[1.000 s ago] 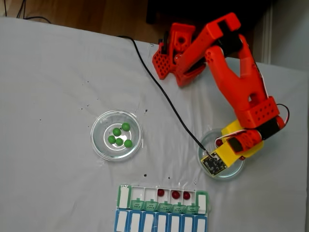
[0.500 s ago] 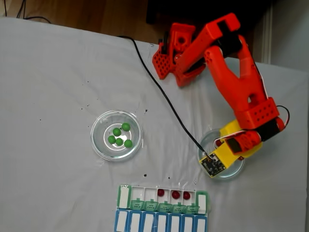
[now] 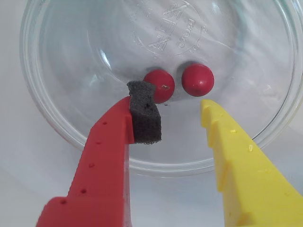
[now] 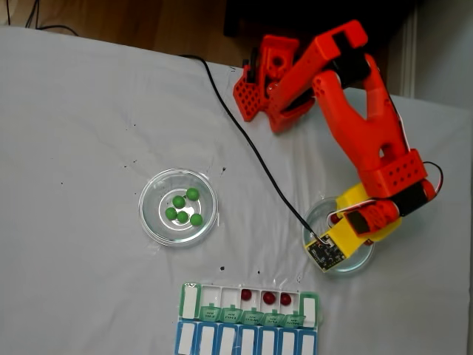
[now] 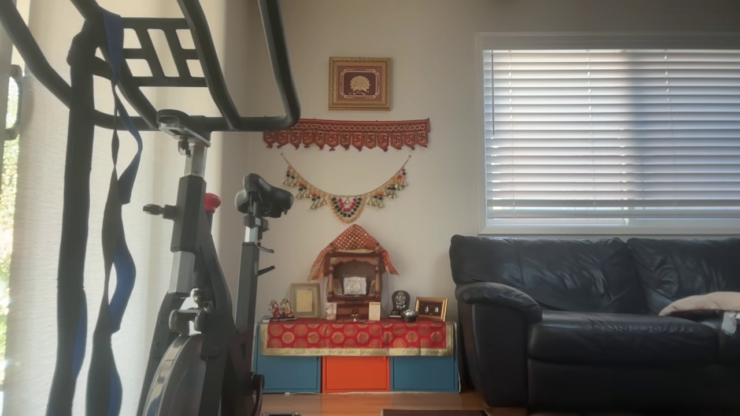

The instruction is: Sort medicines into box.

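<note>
Altogether: 5 green balls [image 4: 182,207], 3 red in box [image 4: 251,305], 2 by tool [image 3: 173,103].

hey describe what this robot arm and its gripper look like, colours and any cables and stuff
The arm is blocky bright orange-red plastic, with a yellow section near the wrist carrying a small black circuit board. A black cable runs across the white table to it. The gripper has one red finger with small holes, tipped with a dark grey foam pad, and one notched yellow finger.
</note>
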{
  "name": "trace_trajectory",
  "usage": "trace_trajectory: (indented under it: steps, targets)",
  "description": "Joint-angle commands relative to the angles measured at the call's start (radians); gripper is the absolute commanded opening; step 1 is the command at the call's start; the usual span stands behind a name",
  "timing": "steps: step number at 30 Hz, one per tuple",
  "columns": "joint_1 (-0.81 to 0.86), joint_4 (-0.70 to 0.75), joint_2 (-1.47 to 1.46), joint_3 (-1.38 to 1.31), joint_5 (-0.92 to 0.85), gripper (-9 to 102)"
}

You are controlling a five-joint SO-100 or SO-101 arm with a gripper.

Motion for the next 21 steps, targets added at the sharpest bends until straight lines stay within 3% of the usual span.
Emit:
trace_trajectory:
  steps: [1,21]
  targets:
    - [-0.017,-0.015,0.055,-0.011,-0.015,18]
    - [-0.017,-0.015,0.037,0.031,-0.167,18]
